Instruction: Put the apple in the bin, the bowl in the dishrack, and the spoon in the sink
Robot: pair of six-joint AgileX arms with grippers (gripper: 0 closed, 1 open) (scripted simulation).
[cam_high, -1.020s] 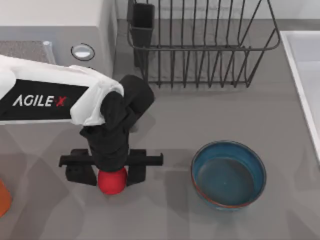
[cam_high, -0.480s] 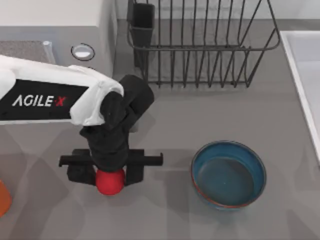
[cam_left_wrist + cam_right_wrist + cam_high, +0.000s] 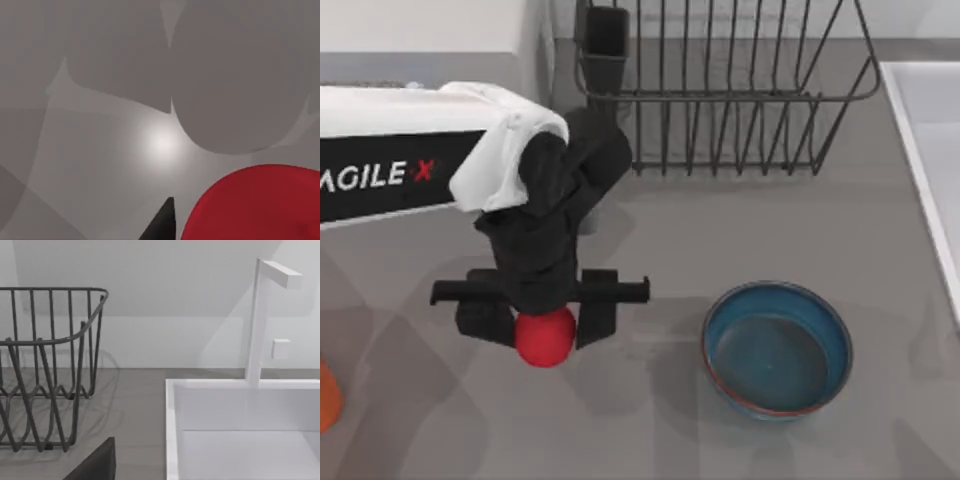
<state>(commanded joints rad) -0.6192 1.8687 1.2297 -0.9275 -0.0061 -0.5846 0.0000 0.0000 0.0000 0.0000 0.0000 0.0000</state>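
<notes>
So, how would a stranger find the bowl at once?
Start at the black wire dishrack at the top view's far edge. Nearer than it, on the grey table, sits the bowl, right of the left gripper holding the apple. It alone is round, deep blue and hollow.

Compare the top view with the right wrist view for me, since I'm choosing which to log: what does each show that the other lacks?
Top view alone: the left gripper shut on the apple, the blue bowl, the white microwave and an orange object at the table's left edge. Right wrist view alone: a white faucet rising behind the sink, and the inside of the basin. Both share the dishrack and the sink's white rim.
</notes>
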